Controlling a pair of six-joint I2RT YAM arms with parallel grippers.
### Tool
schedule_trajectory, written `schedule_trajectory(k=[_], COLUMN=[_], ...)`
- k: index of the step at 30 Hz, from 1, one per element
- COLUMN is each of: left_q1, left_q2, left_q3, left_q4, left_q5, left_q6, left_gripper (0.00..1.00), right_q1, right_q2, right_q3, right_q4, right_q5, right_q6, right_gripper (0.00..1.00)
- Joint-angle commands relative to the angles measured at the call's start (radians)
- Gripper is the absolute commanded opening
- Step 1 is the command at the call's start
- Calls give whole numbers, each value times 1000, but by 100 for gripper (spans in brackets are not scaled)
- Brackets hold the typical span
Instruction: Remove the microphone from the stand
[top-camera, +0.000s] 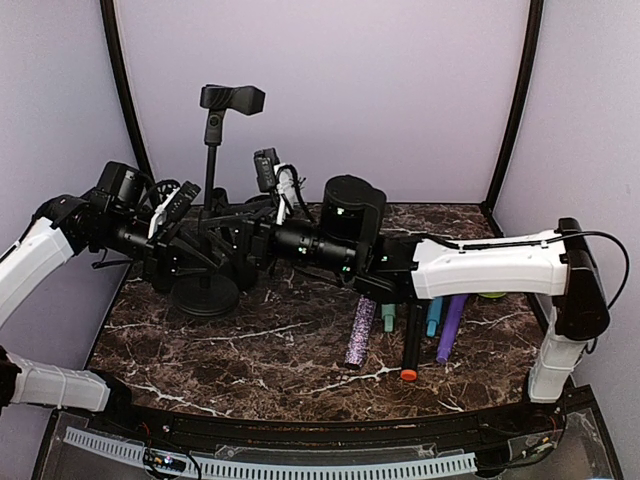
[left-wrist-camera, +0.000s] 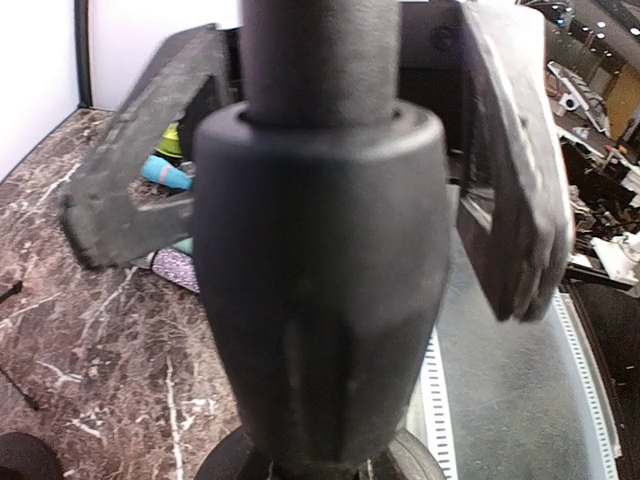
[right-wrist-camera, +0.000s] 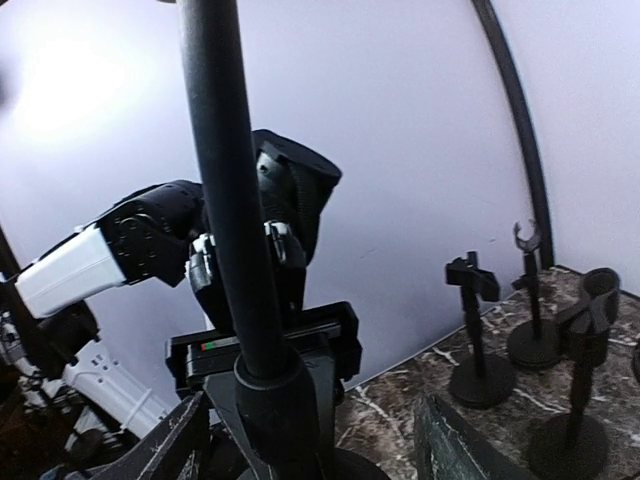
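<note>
The black stand (top-camera: 210, 180) rises from a round base (top-camera: 205, 297) at the left of the table. Its clip (top-camera: 232, 98) at the top holds no microphone that I can see. My left gripper (top-camera: 197, 255) reaches in from the left and is shut on the stand's thick lower collar (left-wrist-camera: 320, 280). My right gripper (top-camera: 235, 255) comes from the opposite side. Its fingers (left-wrist-camera: 515, 190) stand open on either side of the pole above the collar without touching it. In the right wrist view the right gripper (right-wrist-camera: 310, 440) straddles the pole (right-wrist-camera: 225, 200).
Several stick-shaped things lie at the right: a purple glitter one (top-camera: 360, 333), a black one with an orange tip (top-camera: 410, 345), teal and purple ones. Smaller black stands (right-wrist-camera: 475, 335) stand near the back wall. Flat purple walls close in the table.
</note>
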Motion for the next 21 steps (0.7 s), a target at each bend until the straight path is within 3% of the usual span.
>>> schedule_trajectory(k=[1,5,12,17,21], left_q1=[4,4,4,4,4], left_q2=[-46,-46,-48,-53,-53], left_q3=[4,-7,-13,-13,-10], left_q4=[108,132,124,121,112], left_q5=[-54,-78,-85,-90,-86], left_q6=[-37,-51,-48,-45,-41], left_gripper=[0,0,0,0,0], right_q1=[74,102,116,117,115], right_q2=[-33,18,75,101,90], right_q3=[32,129,192,232,220], right_q4=[-108,-214,-186,-216,-202], right_q5=[334,462,444,461,442], right_q6=[-121,-116,-111,-100,-104], right_gripper=[70,65,54,33,8])
